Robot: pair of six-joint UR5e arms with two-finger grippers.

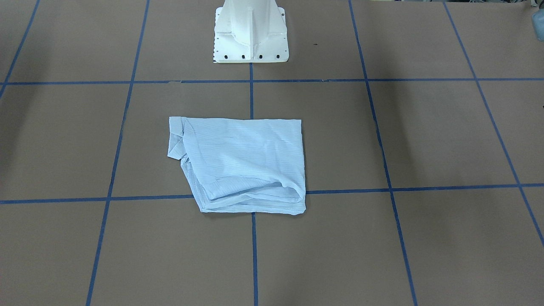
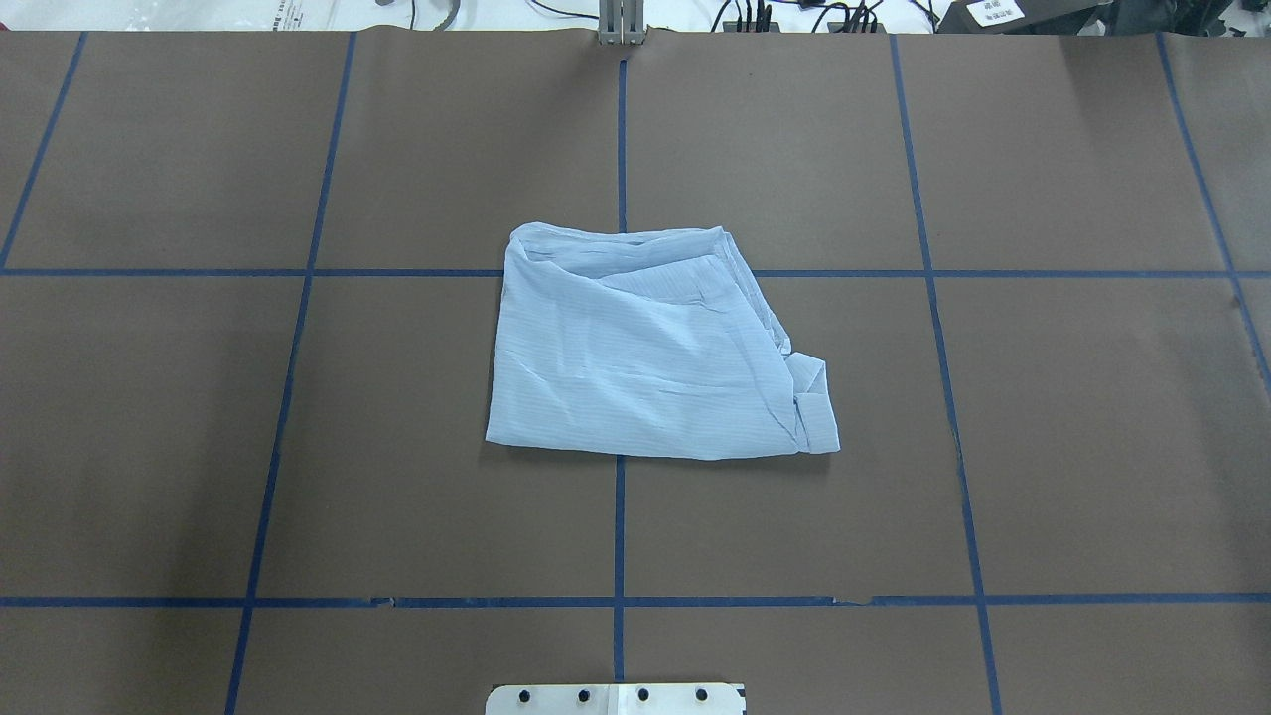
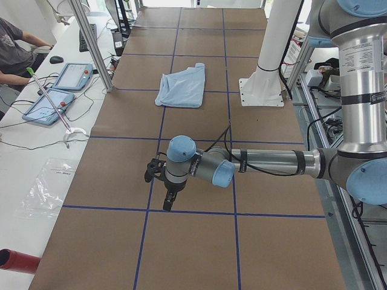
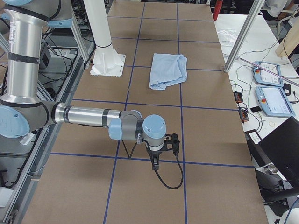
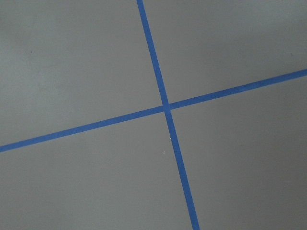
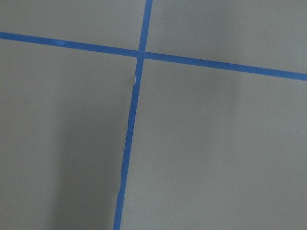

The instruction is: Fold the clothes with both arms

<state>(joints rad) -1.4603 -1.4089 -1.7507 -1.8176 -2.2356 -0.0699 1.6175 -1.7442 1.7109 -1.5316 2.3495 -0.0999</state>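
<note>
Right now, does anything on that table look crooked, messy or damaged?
The folded shirt is lopsided: its edges slant, and a crumpled flap sticks out on the robot's right. A blue tape line looks frayed. Nothing else stands out.

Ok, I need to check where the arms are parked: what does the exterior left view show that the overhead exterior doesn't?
Only exterior left: the left arm stretched low over the table, away from the shirt, plus a person at a side desk with two blue-rimmed screens. Only overhead: a dark object with a white label at the far edge. Both: the folded shirt, the brown table with its blue tape grid, and the white pedestal base.
</note>
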